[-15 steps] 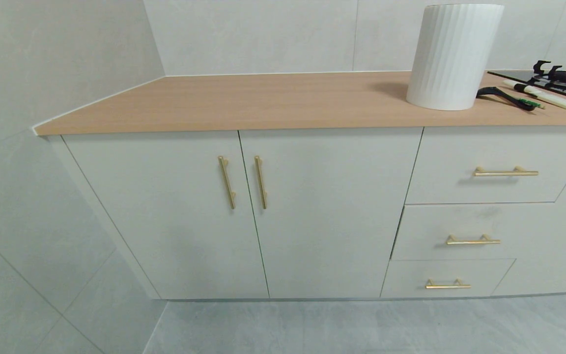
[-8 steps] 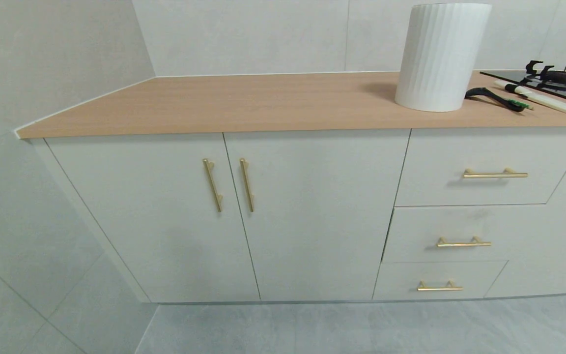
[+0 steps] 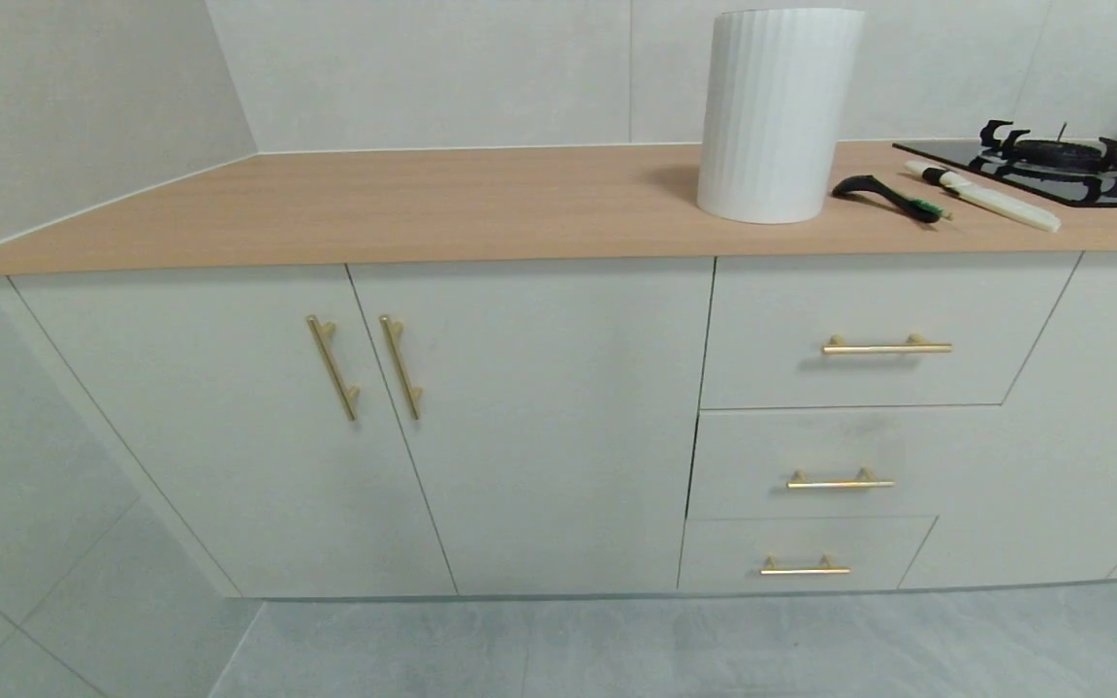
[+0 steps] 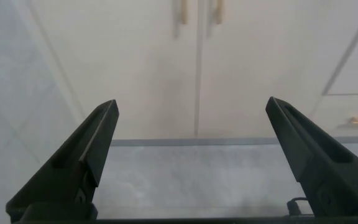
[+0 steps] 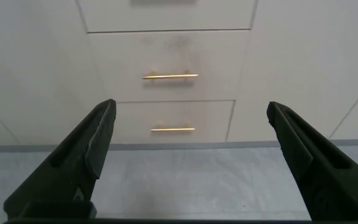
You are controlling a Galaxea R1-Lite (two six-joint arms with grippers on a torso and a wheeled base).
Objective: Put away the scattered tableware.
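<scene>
On the wooden countertop (image 3: 403,204) stands a tall white ribbed container (image 3: 777,111). Just right of it lie a black-handled utensil with a green tip (image 3: 886,197) and a long cream utensil (image 3: 983,194). My left gripper (image 4: 191,115) is open and empty, held low facing the double cabinet doors (image 4: 197,68). My right gripper (image 5: 190,118) is also open and empty, held low facing the lower drawers (image 5: 169,65).
A black gas hob (image 3: 1053,160) sits at the counter's far right. Below the counter are two doors with gold handles (image 3: 365,366) and three drawers with gold handles (image 3: 886,345). Grey tiled floor (image 3: 617,645) lies in front, and a tiled wall (image 3: 35,116) closes the left side.
The head view has swung to the right, so the counter, container and utensils sit further left in the picture. Nothing on the counter itself has moved.
</scene>
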